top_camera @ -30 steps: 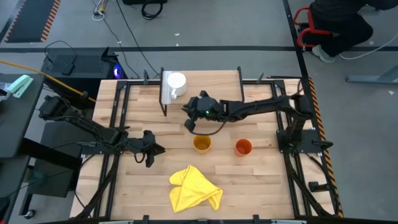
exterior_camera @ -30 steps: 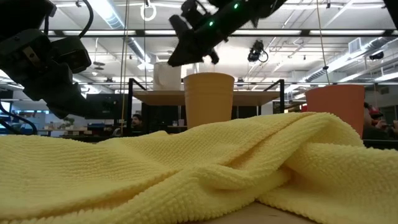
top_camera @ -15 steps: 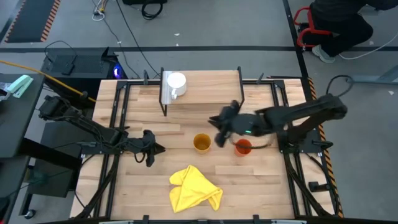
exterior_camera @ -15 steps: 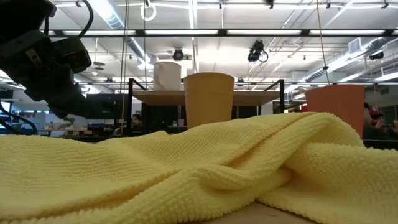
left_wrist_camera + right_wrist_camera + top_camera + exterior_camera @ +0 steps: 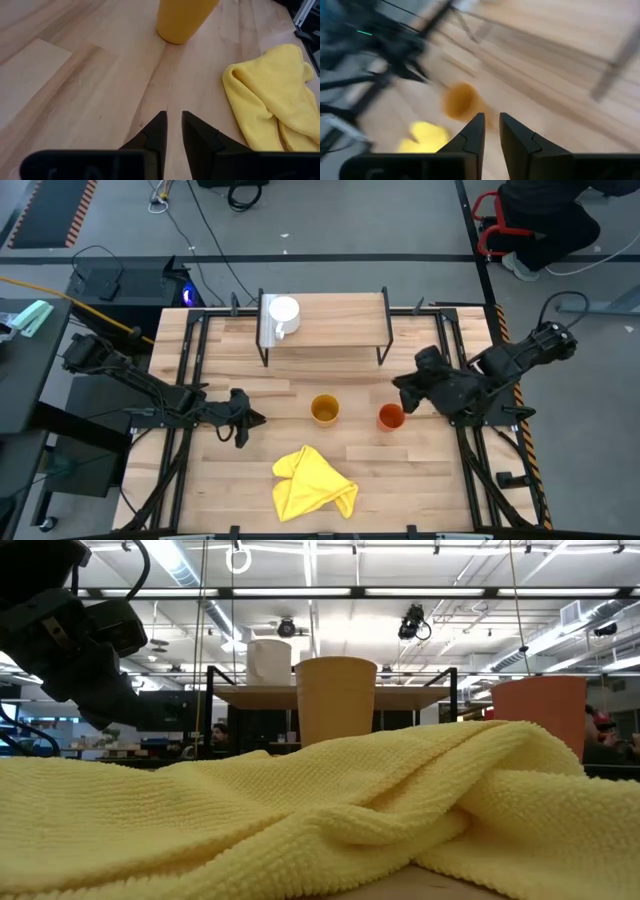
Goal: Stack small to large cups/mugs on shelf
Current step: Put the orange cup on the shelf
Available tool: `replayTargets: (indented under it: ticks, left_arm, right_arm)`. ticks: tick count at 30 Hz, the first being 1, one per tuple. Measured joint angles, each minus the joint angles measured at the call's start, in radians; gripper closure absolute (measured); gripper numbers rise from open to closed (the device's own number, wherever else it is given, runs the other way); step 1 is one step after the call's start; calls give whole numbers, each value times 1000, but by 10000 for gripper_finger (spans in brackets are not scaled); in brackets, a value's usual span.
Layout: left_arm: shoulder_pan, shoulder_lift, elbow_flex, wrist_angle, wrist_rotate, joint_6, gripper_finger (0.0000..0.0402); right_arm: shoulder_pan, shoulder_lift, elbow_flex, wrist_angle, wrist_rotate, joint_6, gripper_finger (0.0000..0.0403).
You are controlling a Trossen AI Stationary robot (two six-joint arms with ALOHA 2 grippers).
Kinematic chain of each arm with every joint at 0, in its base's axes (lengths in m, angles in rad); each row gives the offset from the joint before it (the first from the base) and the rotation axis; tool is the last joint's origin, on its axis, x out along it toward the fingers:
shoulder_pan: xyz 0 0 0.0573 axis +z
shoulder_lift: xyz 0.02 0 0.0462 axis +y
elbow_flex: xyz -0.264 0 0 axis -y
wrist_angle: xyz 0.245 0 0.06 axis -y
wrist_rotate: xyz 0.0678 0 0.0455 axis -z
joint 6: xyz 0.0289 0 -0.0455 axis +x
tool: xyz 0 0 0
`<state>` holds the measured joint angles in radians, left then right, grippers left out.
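The white mug (image 5: pixel 283 313) stands on the left end of the shelf (image 5: pixel 335 321), by its pale strip. The yellow-orange cup (image 5: pixel 324 410) and the red-orange cup (image 5: pixel 390 417) stand upright on the tabletop in front of the shelf, apart from each other. In the low view the yellow-orange cup (image 5: pixel 335 700) and the red-orange cup (image 5: pixel 540 710) rise behind the cloth. My right gripper (image 5: pixel 399 387), slightly open and holding nothing, hovers just beyond the red-orange cup. My left gripper (image 5: pixel 257 420) waits slightly open, left of the yellow-orange cup (image 5: pixel 182 20).
A crumpled yellow cloth (image 5: pixel 313 483) lies near the table's near edge, in front of the cups, and fills the low view's foreground (image 5: pixel 300 810). Black frame rails run along both table sides. Bare wood lies between the shelf and the cups.
My right gripper has drawn back from beside the white mug on the shelf toward the table's right and near side, passing over the cups, and now hangs by the red-orange cup. The mug stays on the shelf. The cups and the cloth have not moved.
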<state>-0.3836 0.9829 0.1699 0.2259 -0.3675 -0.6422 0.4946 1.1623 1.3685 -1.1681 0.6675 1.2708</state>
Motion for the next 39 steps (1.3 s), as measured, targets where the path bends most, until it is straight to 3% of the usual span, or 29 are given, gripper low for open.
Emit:
replayTargets:
  ticks: [3,6,15,19,23,31,39]
  left_arm:
    - [0,0,0,0,-15,0,339]
    - [0,0,0,0,-28,1,338]
    - [0,0,0,1,-32,1,337]
    - [0,0,0,1,-32,2,339]
    - [0,0,0,1,-33,11,335]
    - [0,0,0,1,-33,11,339]
    - [0,0,0,1,-41,11,338]
  right_arm:
    - [11,24,0,-169,-40,147,344]
    - [13,64,0,-259,-102,167,348]
    - [12,210,0,-305,-191,174,347]
    - [17,216,-11,-377,-205,255,347]
    - [21,164,-100,-286,-230,273,346]
    - [21,21,-403,-42,-323,293,346]
    - [7,-68,-539,107,-340,271,342]
